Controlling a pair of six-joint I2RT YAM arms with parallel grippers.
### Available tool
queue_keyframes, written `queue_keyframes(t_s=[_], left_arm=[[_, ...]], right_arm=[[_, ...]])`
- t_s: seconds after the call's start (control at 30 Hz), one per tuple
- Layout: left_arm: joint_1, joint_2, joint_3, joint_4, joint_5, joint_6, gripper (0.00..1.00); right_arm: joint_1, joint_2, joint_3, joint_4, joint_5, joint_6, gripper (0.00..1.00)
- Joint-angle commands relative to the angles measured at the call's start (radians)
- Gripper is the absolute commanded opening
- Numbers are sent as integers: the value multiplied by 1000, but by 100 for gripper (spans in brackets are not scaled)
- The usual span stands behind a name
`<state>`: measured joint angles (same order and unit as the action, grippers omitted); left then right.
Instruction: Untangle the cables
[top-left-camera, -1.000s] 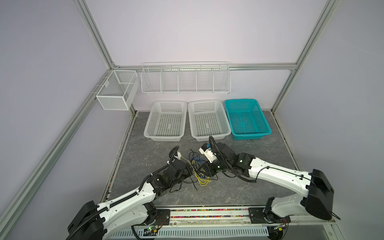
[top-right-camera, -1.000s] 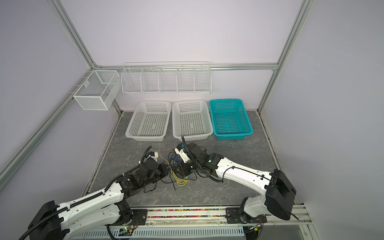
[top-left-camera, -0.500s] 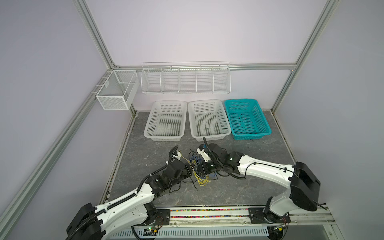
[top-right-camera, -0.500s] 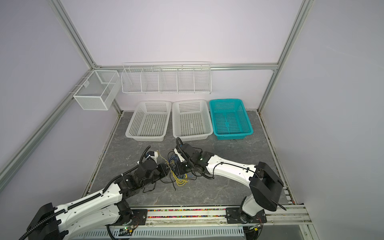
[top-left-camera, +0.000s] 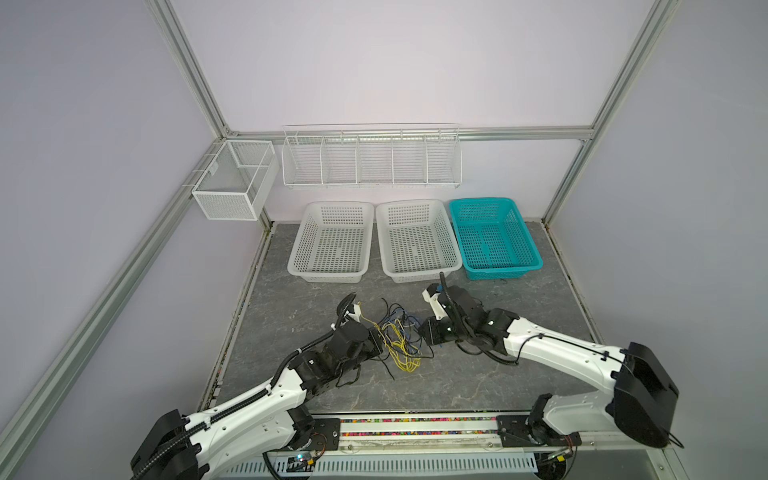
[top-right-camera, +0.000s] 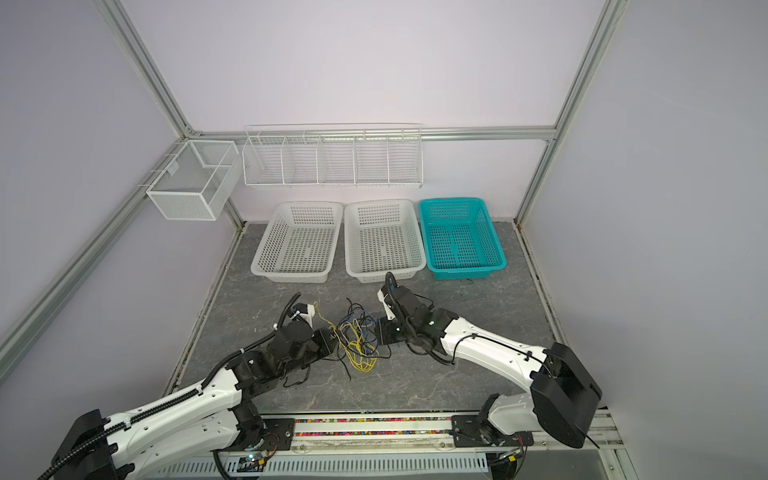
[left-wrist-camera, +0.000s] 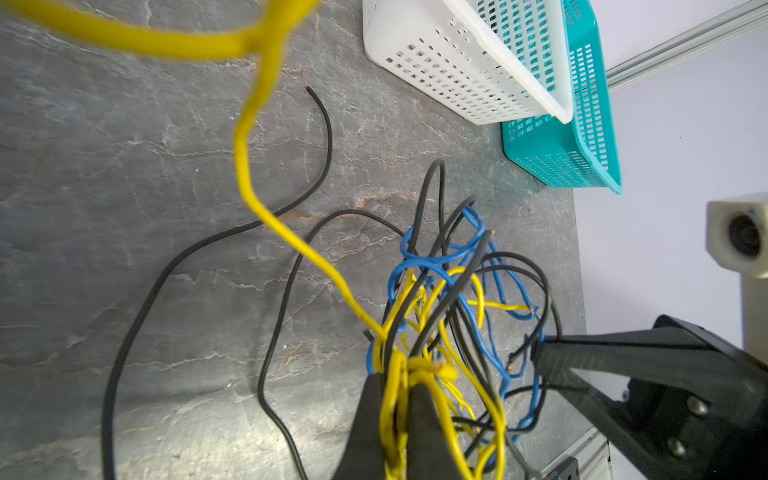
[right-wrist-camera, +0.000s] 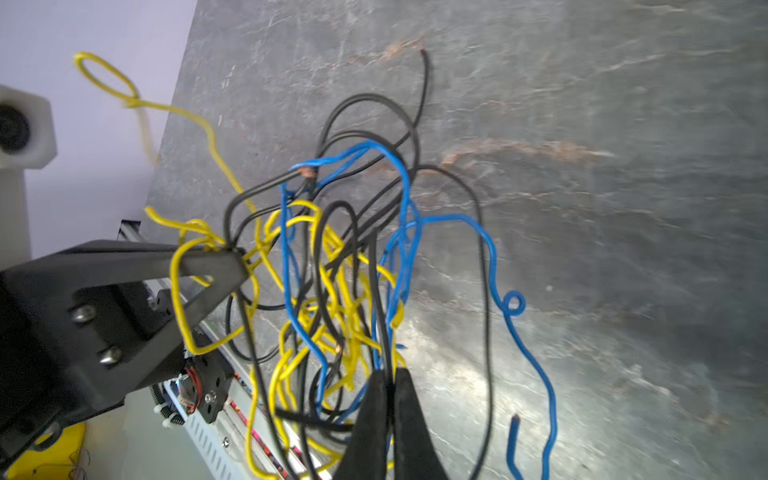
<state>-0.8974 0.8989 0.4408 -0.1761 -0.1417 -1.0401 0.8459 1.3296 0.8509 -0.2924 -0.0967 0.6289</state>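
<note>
Left wrist view gives you the only marking: small moulded characters on the end wall of the teal basket (left-wrist-camera: 552, 162), too small to read.

Both top views show you a grey, stone-patterned table (top-left-camera: 291, 316) with pale veins. Plain lilac walls (top-left-camera: 395, 62) and aluminium frame posts (top-left-camera: 187, 62) enclose it.

Along the back of the table a white basket (top-left-camera: 328, 275), a second white basket (top-left-camera: 422, 274) and the teal one stand side by side. Above them a white wire rack (top-left-camera: 372, 183) hangs on the back wall. A white mesh box (top-left-camera: 226, 205) hangs on the left rail.

The cables (top-left-camera: 401, 340), black, blue and yellow, sit in one tangle at the front middle of the table, between your two hands. Your left hand (left-wrist-camera: 395, 382) is pinched tight on yellow strands. Your right hand (right-wrist-camera: 388, 378) is pinched tight on black and blue strands at the opposite side of the bundle. A few black ends trail loose on the table.
</note>
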Motion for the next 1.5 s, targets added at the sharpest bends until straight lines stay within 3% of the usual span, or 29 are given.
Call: queue_keyframes(t_s=[0.0, 0.33, 0.6, 0.9, 1.23, 1.47], left_arm=[[9, 23, 19, -71, -75, 5, 0], [10, 69, 44, -124, -91, 36, 0], [10, 123, 49, -137, -99, 49, 0], [10, 207, 75, -135, -85, 86, 0], [10, 294, 94, -147, -103, 104, 0], [10, 300, 126, -152, -85, 101, 0]], right_arm=[[-53, -72, -29, -89, 37, -9, 7], [-222, -302, -62, -243, 13, -89, 7], [-326, -458, 59, -424, 14, -171, 6], [-344, -531, 276, -579, 34, -241, 6], [-345, -512, 564, -741, 93, -308, 6], [-345, -532, 465, -738, 75, -299, 6]])
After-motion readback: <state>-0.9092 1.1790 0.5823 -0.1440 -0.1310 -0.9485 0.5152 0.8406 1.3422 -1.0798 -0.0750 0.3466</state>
